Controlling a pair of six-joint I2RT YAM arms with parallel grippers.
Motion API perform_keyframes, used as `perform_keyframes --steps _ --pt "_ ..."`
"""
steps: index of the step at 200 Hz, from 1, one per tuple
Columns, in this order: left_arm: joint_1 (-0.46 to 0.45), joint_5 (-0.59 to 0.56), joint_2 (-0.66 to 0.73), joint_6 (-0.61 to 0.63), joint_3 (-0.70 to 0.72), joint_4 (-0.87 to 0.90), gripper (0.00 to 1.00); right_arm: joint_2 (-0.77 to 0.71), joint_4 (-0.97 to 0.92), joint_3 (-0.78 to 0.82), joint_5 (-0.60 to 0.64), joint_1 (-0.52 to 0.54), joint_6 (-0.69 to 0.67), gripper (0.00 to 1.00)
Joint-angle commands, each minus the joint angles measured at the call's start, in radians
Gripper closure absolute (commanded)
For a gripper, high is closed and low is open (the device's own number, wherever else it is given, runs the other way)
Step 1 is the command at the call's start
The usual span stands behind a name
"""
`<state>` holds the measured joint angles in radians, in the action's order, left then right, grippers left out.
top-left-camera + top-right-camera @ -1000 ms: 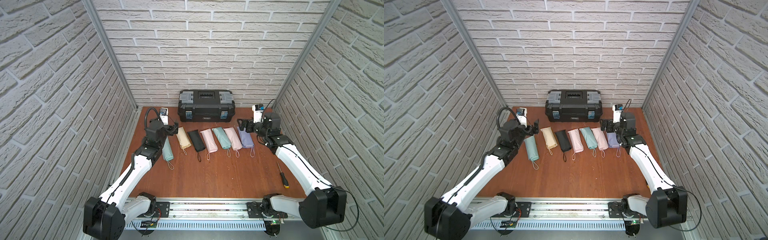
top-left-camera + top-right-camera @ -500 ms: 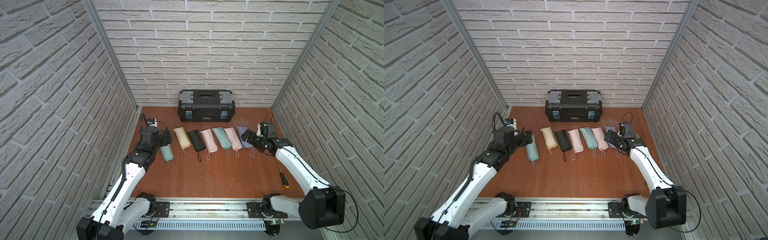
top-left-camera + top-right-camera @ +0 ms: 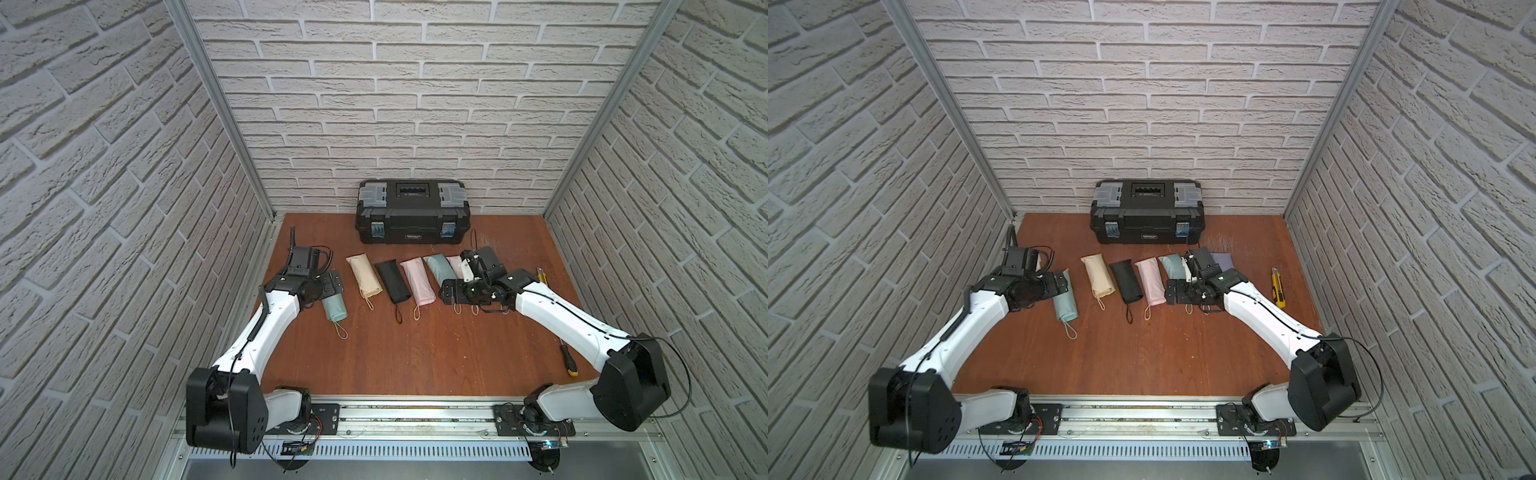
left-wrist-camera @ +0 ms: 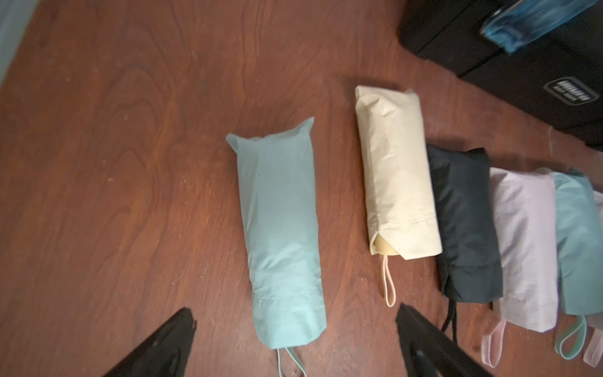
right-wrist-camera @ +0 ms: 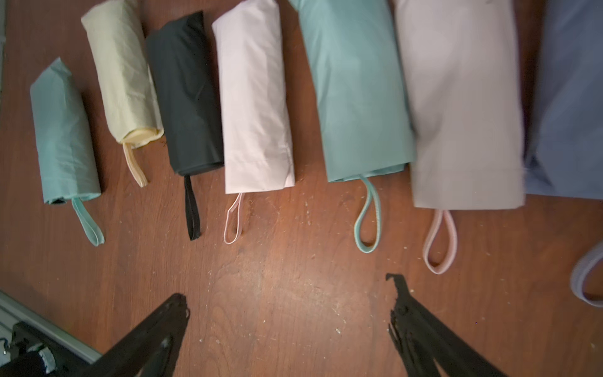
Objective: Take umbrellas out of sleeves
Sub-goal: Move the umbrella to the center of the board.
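Left hand lowered over mint sleeve, right hand lowered, jaws wide

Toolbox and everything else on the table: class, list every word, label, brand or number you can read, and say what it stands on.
Badge on the front of the toolbox: pale lettering, too blurred in the left wrist view and too small in both top views to read.
Sleeves: no print visible.
No other text is readable.
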<state>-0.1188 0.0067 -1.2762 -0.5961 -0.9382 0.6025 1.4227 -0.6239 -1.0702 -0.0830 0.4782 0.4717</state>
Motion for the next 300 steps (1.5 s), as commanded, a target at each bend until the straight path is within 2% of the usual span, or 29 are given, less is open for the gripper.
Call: perform_keyframes --steps 1,29,73,126,163,204,252,275,300 --pt "0.023 0.053 -0.045 0.005 -0.054 0.005 0.02 0.042 0.015 -0.045 0.006 0.064 -0.022 0.01" --pt "0.024 0.039 -0.166 0.037 -0.125 0.040 0.05 0.101 0.014 -0.068 0.005 0.111 -0.003 0.03" --pt "0.007 0.066 -0.295 0.038 -0.170 0.035 0.08 0.116 0.039 -0.050 0.005 0.142 0.017 0.03" --pt "-0.027 0.001 -0.367 0.007 -0.168 0.043 0.11 0.125 0.057 -0.031 0.015 0.145 0.022 0.02" --pt "-0.044 -0.024 -0.435 0.001 -0.177 0.060 0.18 0.137 0.055 -0.032 0.024 0.145 0.015 0.02" --pt "-0.066 -0.037 -0.439 -0.024 -0.156 0.042 0.27 0.156 0.052 -0.034 0.031 0.145 0.003 0.02" --pt "-0.118 -0.004 -0.403 -0.066 -0.123 0.034 0.48 0.166 0.059 -0.036 0.029 0.145 0.005 0.02" --pt "-0.152 0.007 -0.383 -0.097 -0.100 0.035 0.49 0.160 0.061 -0.028 0.027 0.145 0.007 0.02" --pt "-0.207 0.008 -0.351 -0.153 -0.067 0.037 0.46 0.145 0.064 -0.010 0.028 0.145 0.005 0.02"
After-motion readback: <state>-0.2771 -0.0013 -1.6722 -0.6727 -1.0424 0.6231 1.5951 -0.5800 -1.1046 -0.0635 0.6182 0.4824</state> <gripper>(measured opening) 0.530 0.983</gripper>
